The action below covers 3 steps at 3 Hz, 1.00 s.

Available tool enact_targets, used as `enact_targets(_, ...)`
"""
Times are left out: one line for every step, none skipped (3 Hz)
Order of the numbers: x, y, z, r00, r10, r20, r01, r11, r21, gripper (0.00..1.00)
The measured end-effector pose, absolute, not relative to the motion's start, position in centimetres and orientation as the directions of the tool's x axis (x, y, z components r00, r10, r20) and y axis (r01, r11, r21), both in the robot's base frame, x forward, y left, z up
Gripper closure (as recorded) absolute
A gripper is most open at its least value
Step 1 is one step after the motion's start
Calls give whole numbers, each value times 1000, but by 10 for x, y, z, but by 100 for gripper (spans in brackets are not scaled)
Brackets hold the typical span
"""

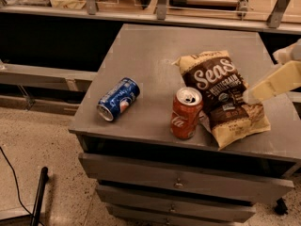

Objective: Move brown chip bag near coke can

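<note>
The brown chip bag (225,97) lies flat on the grey table top (146,51), right of centre, with its white lettering facing up. The coke can (186,113) stands upright at the bag's lower left edge, touching or almost touching it, near the table's front edge. My gripper (261,89) comes in from the right edge of the view as a pale slab. Its tip is at the bag's right edge, well above the table. It is not around the bag.
A blue Pepsi can (118,99) lies on its side at the table's front left. Drawers (178,179) sit below the table top. A railed counter (160,13) runs behind the table. A black pole (38,194) and a cable are on the floor at the left.
</note>
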<state>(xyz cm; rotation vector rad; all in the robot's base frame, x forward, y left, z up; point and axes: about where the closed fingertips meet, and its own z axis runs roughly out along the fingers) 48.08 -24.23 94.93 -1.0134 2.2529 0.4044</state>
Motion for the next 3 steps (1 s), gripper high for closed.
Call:
enact_targets(489,-288,977,-438,-485,-757,-748,663,8,0)
enact_targets(496,-323,999,-387,-434,-814,-740,673,-8,0)
enact_targets(499,-320,1005,-374,-436,-818,-741,671,-19,0)
